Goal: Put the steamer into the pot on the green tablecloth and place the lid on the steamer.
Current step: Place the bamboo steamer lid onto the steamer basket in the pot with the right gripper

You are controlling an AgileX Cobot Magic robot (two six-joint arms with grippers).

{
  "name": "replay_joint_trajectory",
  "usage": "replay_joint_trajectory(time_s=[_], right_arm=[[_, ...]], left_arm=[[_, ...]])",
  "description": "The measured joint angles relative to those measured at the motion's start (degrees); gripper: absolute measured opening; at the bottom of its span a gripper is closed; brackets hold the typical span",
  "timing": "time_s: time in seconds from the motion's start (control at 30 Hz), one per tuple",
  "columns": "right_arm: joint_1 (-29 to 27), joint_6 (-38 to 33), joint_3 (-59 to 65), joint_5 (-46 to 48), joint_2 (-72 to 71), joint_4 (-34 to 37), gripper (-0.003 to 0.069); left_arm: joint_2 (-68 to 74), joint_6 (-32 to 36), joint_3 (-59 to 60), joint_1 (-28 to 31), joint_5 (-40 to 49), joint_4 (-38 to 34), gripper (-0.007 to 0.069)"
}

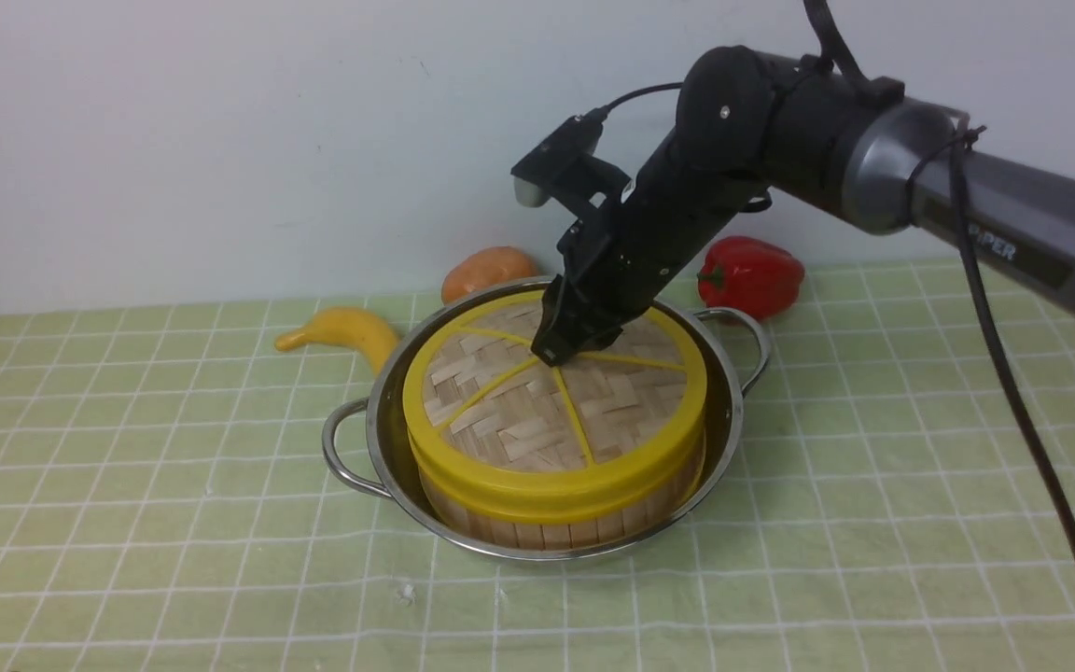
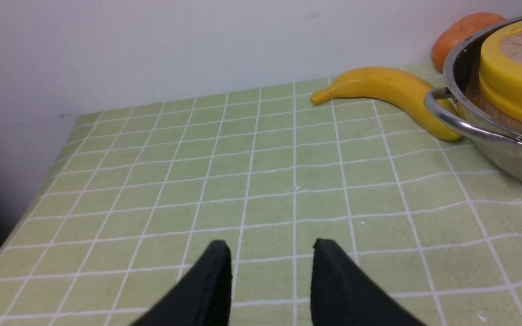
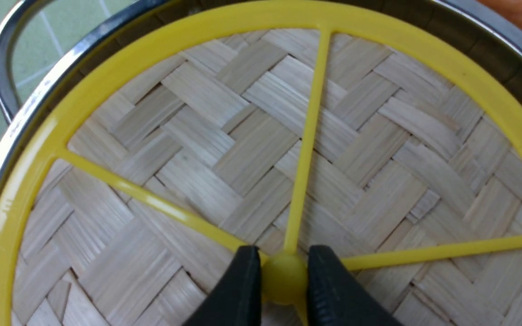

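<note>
Lid (image 1: 551, 392) is seated on steamer (image 1: 556, 527) inside pot (image 1: 379, 429), mid green tablecloth (image 1: 127, 467). Its centre knob (image 3: 284, 283) is clamped by right gripper (image 3: 283, 267), likely to steady final seating; release not yet done. Left gripper (image 2: 271, 258), jaws apart, empty, is held clear toward pot's 8 o'clock.

Pale capital letters are showing on the dark grey link of the right arm (image 1: 1041, 224) in the front view. They are reading "IPER". A black cable (image 1: 978, 280) is crossing just ahead of them and partly hiding one more letter at the start. The print is running along the link and tilting with it. No other writing is reading clearly in any view.
</note>
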Motion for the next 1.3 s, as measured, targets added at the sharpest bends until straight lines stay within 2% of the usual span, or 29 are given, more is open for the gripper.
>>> replay_joint_trajectory(time_s=[0.6, 1.3], right_arm=[[0.0, 0.0, 0.0, 1.1, -0.1, 0.4, 0.0144], [1.3, 0.8, 0.1, 2.6, -1.9, -2.9, 0.0144]], left_arm=[[0.0, 0.0, 0.0, 0.0, 0.0, 0.0, 0.0243], [0.0, 0.0, 0.0, 0.0, 0.0, 0.0, 0.0243]])
